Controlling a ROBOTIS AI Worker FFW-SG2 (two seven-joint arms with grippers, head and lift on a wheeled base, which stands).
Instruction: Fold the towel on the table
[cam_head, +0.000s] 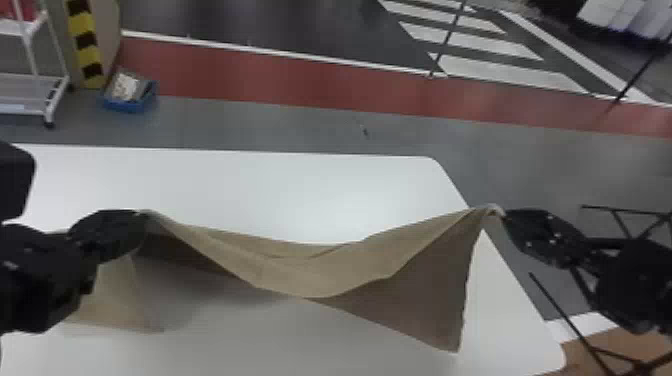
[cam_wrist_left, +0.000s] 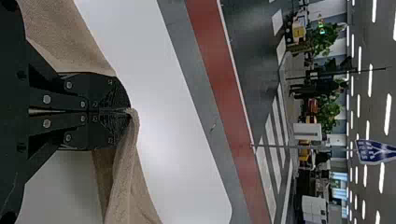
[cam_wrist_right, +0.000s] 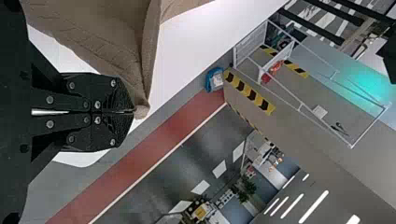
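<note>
In the head view the tan towel (cam_head: 320, 272) hangs in a sagging swag above the white table, stretched between both grippers. My left gripper (cam_head: 145, 214) holds its upper left part; a lower left portion droops toward the tabletop, partly behind the arm. At the table's right edge my right gripper (cam_head: 504, 215) holds the right corner, with a darker flap hanging below. The left wrist view has the left gripper (cam_wrist_left: 130, 111) shut on the towel (cam_wrist_left: 128, 172), cloth on both sides. In the right wrist view the right gripper (cam_wrist_right: 134, 112) is shut on a towel (cam_wrist_right: 107, 37) corner.
The white table (cam_head: 280, 185) extends under and beyond the towel, its right edge below the right gripper. Black metal frame bars (cam_head: 565, 310) stand right of the table. A blue bin (cam_head: 131, 97) and white cart (cam_head: 35, 95) are on the floor behind.
</note>
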